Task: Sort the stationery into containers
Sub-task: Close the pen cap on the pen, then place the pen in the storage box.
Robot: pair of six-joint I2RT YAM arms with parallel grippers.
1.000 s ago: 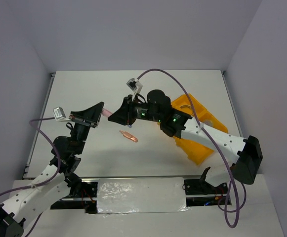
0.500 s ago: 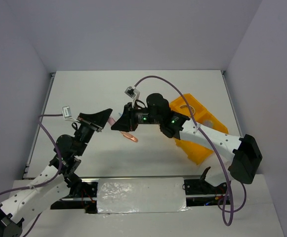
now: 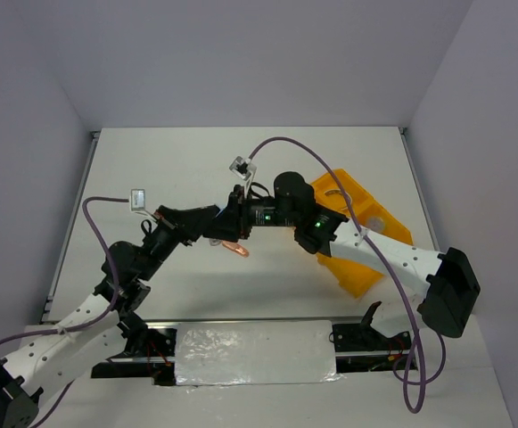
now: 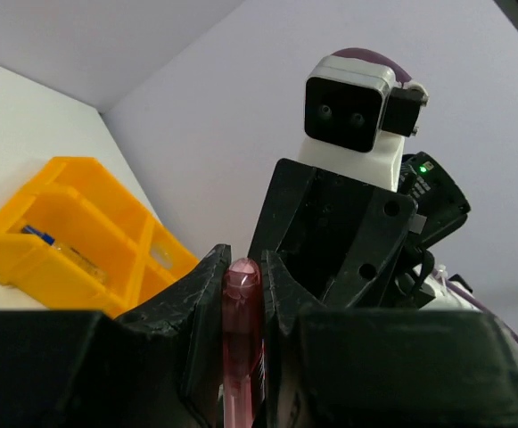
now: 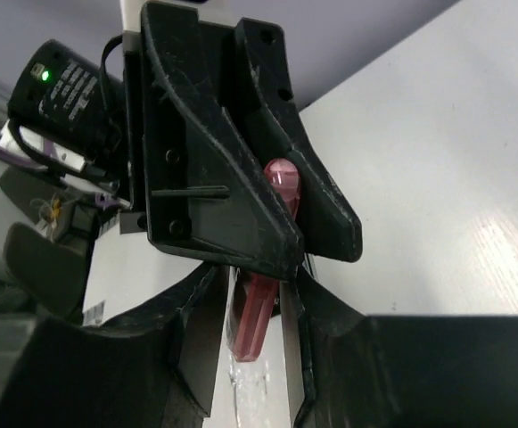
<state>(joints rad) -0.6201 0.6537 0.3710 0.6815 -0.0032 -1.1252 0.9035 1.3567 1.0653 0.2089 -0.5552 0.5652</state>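
A see-through salmon-pink pen [image 4: 239, 348] is clamped in the left gripper [image 4: 241, 263] above the middle of the white table [image 3: 178, 169]. The right gripper [image 5: 254, 285] flanks it closely; I cannot tell whether it grips. An orange-yellow tray [image 3: 358, 272] sits near the right edge. The walls [image 3: 241, 62] are pale grey.

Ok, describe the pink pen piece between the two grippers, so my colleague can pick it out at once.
Look mid-table, left of the orange-yellow tray, where the two arms meet nose to nose. The pink pen piece is clamped there by the left gripper, with the right gripper close around it, up off the table. The other salmon-pink piece lies loose on the table just beneath them.
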